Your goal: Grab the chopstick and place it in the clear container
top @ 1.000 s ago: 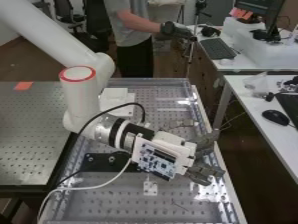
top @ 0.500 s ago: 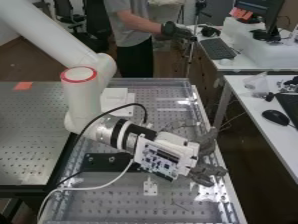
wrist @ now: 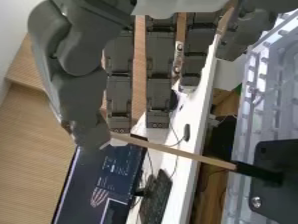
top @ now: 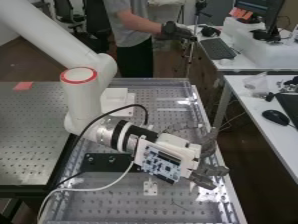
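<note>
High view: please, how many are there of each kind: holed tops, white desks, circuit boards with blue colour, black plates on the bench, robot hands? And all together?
Holed tops: 2
White desks: 2
Circuit board: 1
Black plate: 1
Hand: 1
Total: 7

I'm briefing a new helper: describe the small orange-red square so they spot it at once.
At the high view's left, find the grey perforated metal table. Near its far edge lies the orange-red square, a single flat piece, unlike the clustered orange slips beside the black monitor.
</note>
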Action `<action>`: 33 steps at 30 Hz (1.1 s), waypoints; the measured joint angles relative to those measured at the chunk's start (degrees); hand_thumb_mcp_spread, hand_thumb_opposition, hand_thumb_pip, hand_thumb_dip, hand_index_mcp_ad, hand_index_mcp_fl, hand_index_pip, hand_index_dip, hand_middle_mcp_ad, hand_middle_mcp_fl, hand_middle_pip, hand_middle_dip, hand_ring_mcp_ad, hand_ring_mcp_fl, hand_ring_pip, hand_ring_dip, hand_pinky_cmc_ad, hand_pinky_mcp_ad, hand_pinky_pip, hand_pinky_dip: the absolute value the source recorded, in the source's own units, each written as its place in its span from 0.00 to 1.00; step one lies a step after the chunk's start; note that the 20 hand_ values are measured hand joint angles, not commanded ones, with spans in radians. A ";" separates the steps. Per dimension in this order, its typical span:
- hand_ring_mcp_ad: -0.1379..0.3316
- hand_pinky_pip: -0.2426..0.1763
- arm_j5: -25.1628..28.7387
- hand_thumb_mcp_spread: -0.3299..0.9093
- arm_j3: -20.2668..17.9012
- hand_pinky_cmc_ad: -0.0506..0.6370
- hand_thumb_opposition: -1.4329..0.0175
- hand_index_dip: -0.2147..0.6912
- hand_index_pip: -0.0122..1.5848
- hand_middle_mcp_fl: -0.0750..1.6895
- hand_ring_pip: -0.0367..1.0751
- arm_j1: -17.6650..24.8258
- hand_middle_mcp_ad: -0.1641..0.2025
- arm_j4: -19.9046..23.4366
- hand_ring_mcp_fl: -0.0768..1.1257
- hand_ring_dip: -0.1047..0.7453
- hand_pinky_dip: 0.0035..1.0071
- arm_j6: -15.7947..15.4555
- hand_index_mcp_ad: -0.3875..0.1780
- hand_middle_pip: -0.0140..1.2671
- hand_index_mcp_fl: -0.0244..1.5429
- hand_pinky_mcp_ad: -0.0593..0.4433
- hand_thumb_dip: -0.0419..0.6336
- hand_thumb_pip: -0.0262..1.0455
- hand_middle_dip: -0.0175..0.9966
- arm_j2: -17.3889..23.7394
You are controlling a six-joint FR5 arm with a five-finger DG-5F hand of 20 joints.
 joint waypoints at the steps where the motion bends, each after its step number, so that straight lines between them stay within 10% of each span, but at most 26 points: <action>1: 0.51 0.36 -0.11 0.72 0.04 0.46 0.43 0.51 0.20 0.57 0.12 -0.06 0.52 0.06 0.31 0.42 0.13 -0.01 0.35 0.11 0.62 0.52 0.49 0.46 0.65 -0.02; 23: 0.51 0.39 -2.79 0.77 2.15 0.44 0.31 0.52 0.51 0.58 0.12 -0.61 0.52 -1.71 0.39 0.51 0.13 1.17 0.26 0.18 0.58 0.51 0.47 0.44 0.65 -0.89; 33: 0.51 0.38 -2.67 0.73 2.77 0.44 0.38 0.51 0.42 0.57 0.13 -0.88 0.52 -2.84 0.38 0.51 0.13 0.29 0.25 0.18 0.52 0.52 0.48 0.48 0.65 -1.11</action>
